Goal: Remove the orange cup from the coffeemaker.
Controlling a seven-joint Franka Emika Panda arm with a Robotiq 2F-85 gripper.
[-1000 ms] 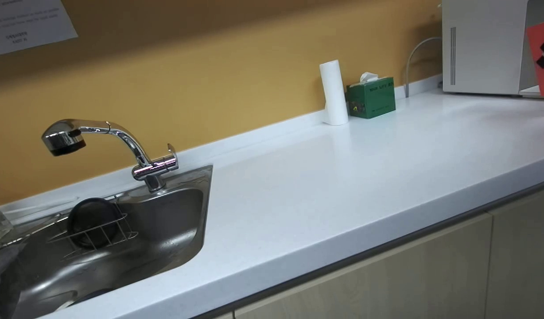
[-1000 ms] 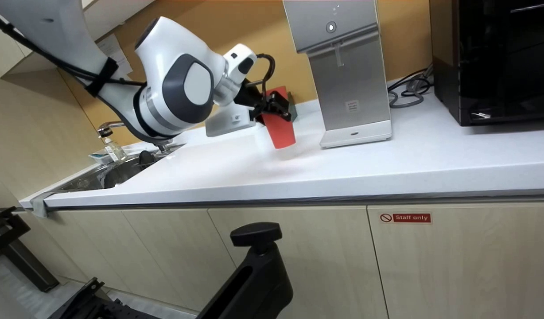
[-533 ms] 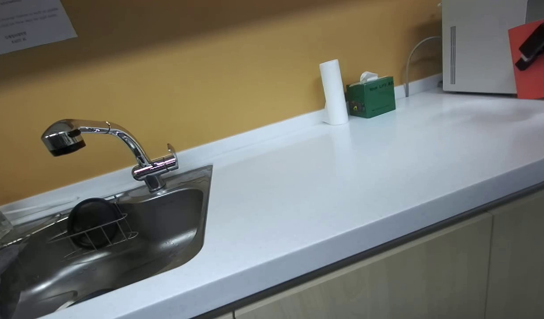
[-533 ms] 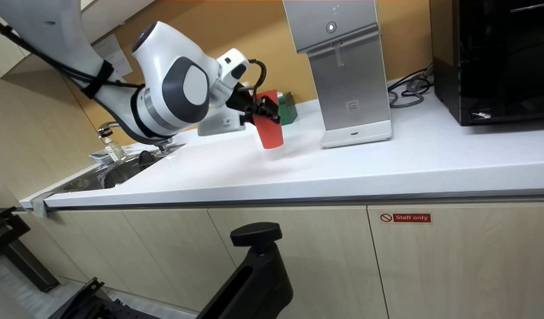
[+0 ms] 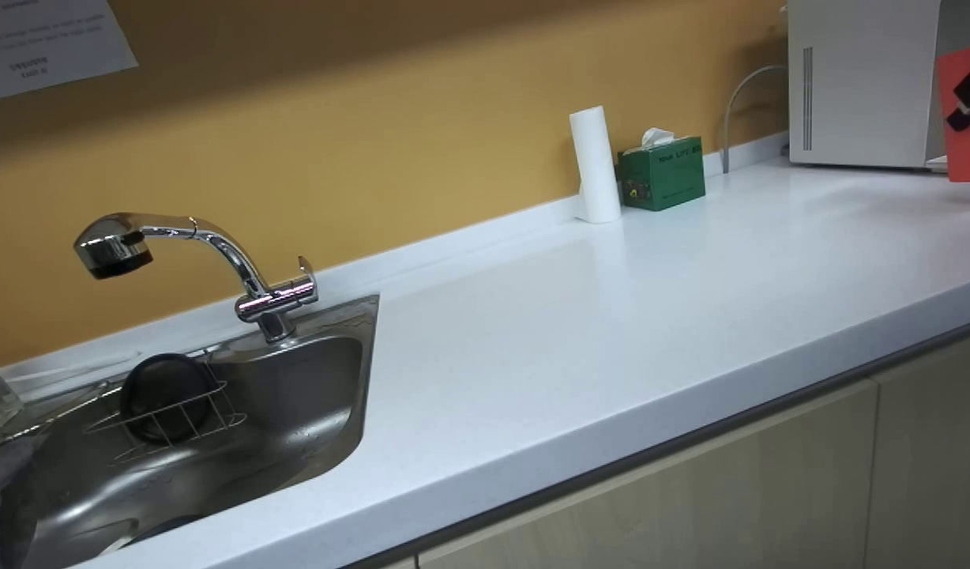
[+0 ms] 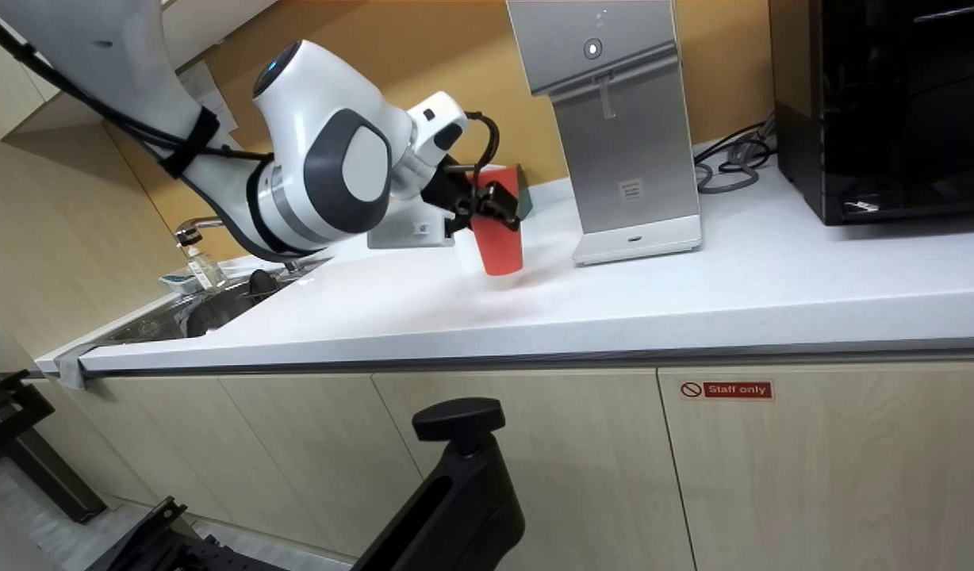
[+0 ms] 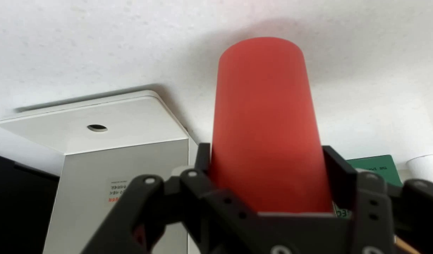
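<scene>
toward six o'clock tapers the near-upright orange cup (image 6: pixel 500 249), clamped in my gripper (image 7: pixel 267 155), my arm (image 6: pixel 320 127) slanting from ten.

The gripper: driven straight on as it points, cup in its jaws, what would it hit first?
Probably the countertop: the gripper tilts down toward it, and the orange cup would likely touch first. The coffeemaker sits to one side in the wrist view; depth is unclear.

"Staff only", white on red, sign (image 6: pixel 726 390) with barred-circle symbol (image 6: pixel 691 389), cabinet door (image 6: pixel 836 476), lower right in an exterior view. Green box (image 5: pixel 663 175), upper right in an exterior view: "YOUR LIFE", rest unclear. Label (image 6: pixel 630 189) on coffeemaker (image 6: pixel 626 147), wall notice (image 5: pixel 54 39) upper left: unreadable.
</scene>
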